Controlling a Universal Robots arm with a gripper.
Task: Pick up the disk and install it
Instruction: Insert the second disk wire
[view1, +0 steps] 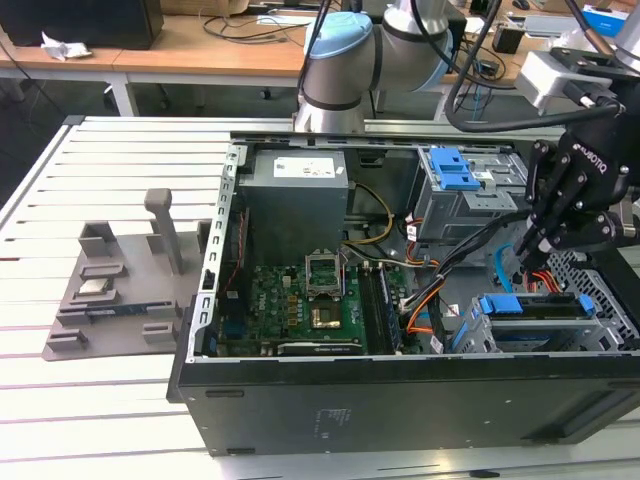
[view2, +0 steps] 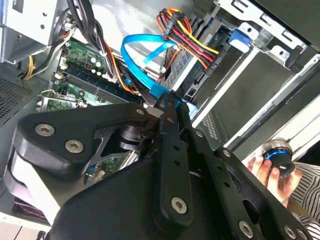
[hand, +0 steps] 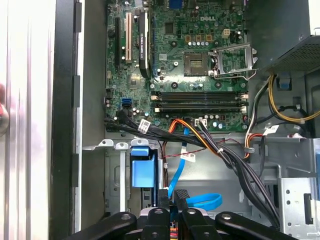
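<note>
The open computer case (view1: 400, 330) lay on the slatted worktop (view1: 110, 180), with the motherboard (view1: 300, 305) in its middle. The disk (view1: 535, 305), in its blue carrier, sat in the drive cage near the case's front wall, at the exterior view's right. The gripper (view1: 532, 250) hung just above it, the jaws nearly closed on what seemed to be a cable connector. I judged the install step nearly finished; the disk still needed its cables plugged in.
</note>
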